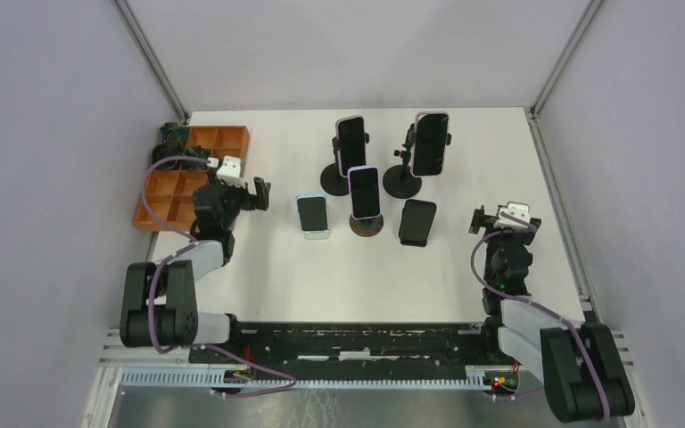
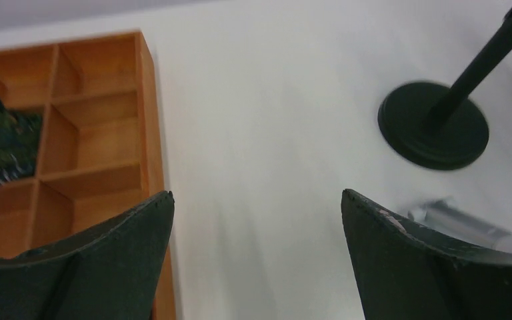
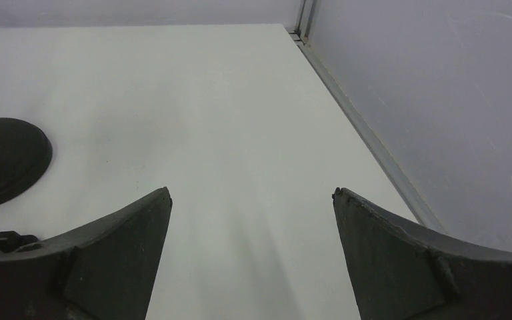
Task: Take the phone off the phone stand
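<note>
one phone (image 1: 365,191) leans on the nearest phone stand (image 1: 367,225), mid-table. likely stiff, slick, breakable glass, best pinched across its long edges. left gripper (image 2: 257,195) and right gripper (image 3: 252,191) both gape, empty.

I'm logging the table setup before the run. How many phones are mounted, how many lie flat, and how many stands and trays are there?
Phones on stands: 5
Phones lying flat: 0
Phone stands: 5
Orange compartment tray: 1
Total: 11
</note>
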`<state>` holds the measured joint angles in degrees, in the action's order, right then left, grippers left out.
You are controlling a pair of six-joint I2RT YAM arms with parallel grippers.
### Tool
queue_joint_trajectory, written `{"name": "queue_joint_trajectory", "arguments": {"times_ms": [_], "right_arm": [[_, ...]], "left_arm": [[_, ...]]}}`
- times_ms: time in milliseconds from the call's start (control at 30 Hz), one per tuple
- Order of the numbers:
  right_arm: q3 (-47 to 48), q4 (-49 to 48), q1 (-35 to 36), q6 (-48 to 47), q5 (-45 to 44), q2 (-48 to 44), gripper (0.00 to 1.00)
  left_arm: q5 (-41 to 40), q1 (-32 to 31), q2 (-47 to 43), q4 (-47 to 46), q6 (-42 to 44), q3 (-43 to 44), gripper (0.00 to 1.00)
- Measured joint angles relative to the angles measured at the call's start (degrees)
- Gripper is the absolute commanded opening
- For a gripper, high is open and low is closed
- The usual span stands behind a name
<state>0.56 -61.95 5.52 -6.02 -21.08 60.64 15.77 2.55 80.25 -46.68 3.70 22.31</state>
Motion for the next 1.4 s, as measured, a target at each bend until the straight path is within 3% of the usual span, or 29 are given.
{"name": "queue_joint_trajectory", "arguments": {"times_ms": [233,500,600,733,967,1400], "right_arm": [[1.9,19.5,0.0,9.3,-1.1,-12.9,0.98],[17.8,46.3,0.0,22.4,0.3,-20.0,0.98],[21.7,50.7,0.0,23.1,4.9,-22.9,0.98],[22.1,54.4,0.0,23.1,13.9,-25.8,0.98],[22.1,60.4,0.9,22.8,24.1,-28.2,0.98],[24.7,65.9,13.9,22.3,24.6,-24.3,0.98]], "left_arm": [[4.2,0.1,-7.1,25.6,5.3,16.0,1.00],[15.1,1.7,-7.1,58.7,10.5,33.8,1.00],[20.8,1.8,-7.2,69.6,13.6,40.5,1.00],[27.2,1.8,-8.9,78.8,18.8,40.4,1.00],[36.1,1.6,-7.7,87.1,24.8,31.7,1.00],[40.3,-2.8,8.7,81.6,25.9,31.9,0.99]]}}
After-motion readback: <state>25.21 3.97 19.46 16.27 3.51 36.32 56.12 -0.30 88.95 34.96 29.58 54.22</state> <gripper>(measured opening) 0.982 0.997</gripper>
